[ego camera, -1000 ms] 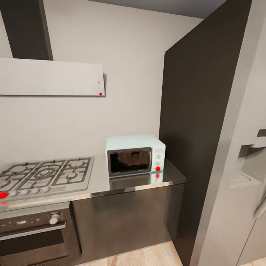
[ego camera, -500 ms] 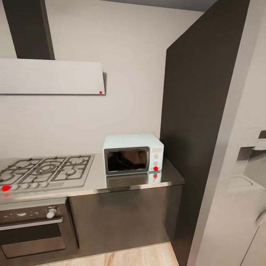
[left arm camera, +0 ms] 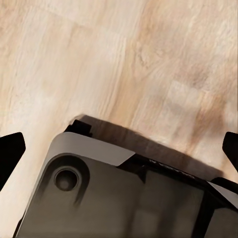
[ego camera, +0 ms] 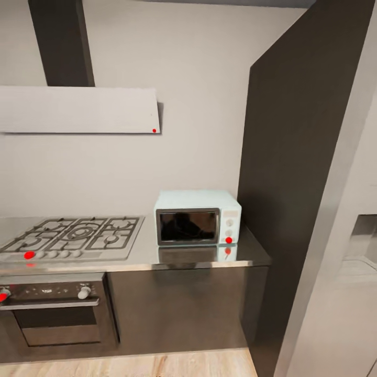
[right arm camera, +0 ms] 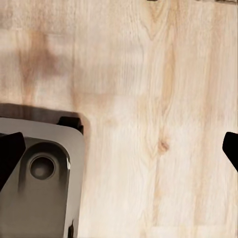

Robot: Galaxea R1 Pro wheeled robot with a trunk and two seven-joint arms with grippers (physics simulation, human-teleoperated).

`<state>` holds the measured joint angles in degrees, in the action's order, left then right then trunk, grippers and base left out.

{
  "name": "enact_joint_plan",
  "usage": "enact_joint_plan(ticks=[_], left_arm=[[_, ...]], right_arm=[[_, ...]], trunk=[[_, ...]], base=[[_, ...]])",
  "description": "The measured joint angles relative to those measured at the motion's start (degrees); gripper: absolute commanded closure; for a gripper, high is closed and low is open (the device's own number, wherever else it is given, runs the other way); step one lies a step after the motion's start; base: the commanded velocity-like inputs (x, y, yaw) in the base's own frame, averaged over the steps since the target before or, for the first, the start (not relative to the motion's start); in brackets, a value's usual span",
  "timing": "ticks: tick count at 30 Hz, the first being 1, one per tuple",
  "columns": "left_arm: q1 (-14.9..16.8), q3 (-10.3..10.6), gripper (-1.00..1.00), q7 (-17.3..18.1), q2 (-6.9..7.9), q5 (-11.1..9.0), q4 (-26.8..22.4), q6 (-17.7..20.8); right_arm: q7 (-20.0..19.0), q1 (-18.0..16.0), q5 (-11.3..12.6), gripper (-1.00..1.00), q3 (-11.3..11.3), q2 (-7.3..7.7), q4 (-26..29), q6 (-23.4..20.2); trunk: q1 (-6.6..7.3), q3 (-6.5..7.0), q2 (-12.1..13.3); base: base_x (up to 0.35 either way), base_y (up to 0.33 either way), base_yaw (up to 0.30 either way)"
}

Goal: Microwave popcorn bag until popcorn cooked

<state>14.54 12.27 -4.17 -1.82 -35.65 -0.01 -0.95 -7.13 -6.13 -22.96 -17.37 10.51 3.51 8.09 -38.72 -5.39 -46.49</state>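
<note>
The pale mint-blue microwave (ego camera: 198, 217) stands at the right end of the grey glossy countertop (ego camera: 183, 257), its dark glass door closed and a red dot at its lower right. The popcorn bag and the popcorn are out of view. In the left wrist view my left gripper (left arm camera: 119, 151) is open, its black fingertips (left arm camera: 10, 153) far apart over the wooden floor. My right gripper (right arm camera: 119, 151) is open too, with nothing between its fingertips (right arm camera: 230, 148).
A gas hob (ego camera: 73, 235) lies left of the microwave, above a dark built-in oven (ego camera: 52, 309), with a grey hood (ego camera: 78, 110) on the wall. A tall dark panel (ego camera: 293, 183) and a pale fridge (ego camera: 345, 272) close the right side. My grey base (left arm camera: 124, 198) is below both grippers.
The head camera has moved: the whole kitchen view has shifted a little rightward and more of the oven front shows. Nothing in the scene itself has moved.
</note>
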Motion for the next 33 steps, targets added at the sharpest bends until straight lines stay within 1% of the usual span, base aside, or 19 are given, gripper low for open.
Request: enact_joint_plan(ticks=[5,18,30,33], left_arm=[[0.01,0.02,-1.00,0.00,-0.01,0.01,0.01,0.00],[0.01,-0.01,-1.00,0.00,-0.01,0.01,-0.01,0.00],[0.01,0.08,-1.00,0.18,-0.01,0.25,-0.07,0.00],[0.01,0.08,-1.00,0.18,-0.01,0.20,-0.07,-0.05]], right_arm=[[-0.01,0.01,0.04,-1.00,0.00,-0.16,0.03,0.26],[-0.04,0.02,0.07,-1.00,-0.41,-0.44,0.04,0.63],[-0.10,0.02,0.26,-1.00,-0.29,-0.60,-0.22,-0.25],[-0.08,0.02,0.11,-1.00,-0.30,-0.70,-0.27,-0.26]], trunk=[[0.00,-0.18,0.00],[0.00,-0.20,0.00],[0.03,-0.20,-0.01],[0.01,-0.20,0.00]], base=[[0.000,0.000,0.154],[0.002,0.000,0.002],[0.294,0.000,0.000],[0.128,0.000,0.000]])
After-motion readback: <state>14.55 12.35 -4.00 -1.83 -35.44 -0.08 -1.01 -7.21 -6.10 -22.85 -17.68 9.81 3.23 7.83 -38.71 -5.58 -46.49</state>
